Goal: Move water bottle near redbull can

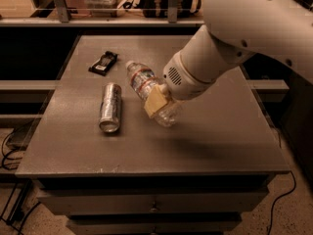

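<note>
The water bottle (140,80) is clear and crinkled, with a white cap and a red-and-white label. It lies tilted over the middle of the table, cap pointing to the far left. My gripper (159,104) is shut on its lower body, and one tan fingertip (154,103) shows on its near side. The redbull can (110,106) is slim and silver. It lies on its side just left of the bottle, rimmed top facing the front edge. A narrow gap separates the can and the bottle.
A small flat black object (103,63) lies at the far left of the grey table (225,136). My white arm (234,38) reaches in from the upper right. A shelf with clutter runs behind the table. Drawers sit under the front edge.
</note>
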Robot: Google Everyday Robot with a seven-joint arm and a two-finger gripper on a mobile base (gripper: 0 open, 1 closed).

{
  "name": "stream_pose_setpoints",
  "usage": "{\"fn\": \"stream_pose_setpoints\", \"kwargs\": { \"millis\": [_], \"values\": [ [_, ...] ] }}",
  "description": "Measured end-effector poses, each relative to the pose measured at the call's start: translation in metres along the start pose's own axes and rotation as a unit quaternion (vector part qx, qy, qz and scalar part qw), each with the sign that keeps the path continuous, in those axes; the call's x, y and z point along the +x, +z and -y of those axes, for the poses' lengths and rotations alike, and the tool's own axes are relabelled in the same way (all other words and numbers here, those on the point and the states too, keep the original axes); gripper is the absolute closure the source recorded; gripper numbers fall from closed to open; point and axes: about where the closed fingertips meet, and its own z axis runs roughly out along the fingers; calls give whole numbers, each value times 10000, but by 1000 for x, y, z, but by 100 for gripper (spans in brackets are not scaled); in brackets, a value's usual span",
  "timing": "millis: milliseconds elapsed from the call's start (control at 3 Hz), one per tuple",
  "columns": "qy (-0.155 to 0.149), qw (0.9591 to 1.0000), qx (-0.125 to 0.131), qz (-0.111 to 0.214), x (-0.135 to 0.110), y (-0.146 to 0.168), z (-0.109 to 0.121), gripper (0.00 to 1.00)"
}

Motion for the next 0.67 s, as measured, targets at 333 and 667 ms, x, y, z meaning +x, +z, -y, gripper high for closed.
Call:
{"fn": "stream_pose_setpoints", "kwargs": {
  "millis": [333, 667],
  "values": [
    [153, 9991, -397, -80, -10, 20, -23, 100],
    [434, 9954, -842, -131, -18, 43, -39, 100]
  ]
}}
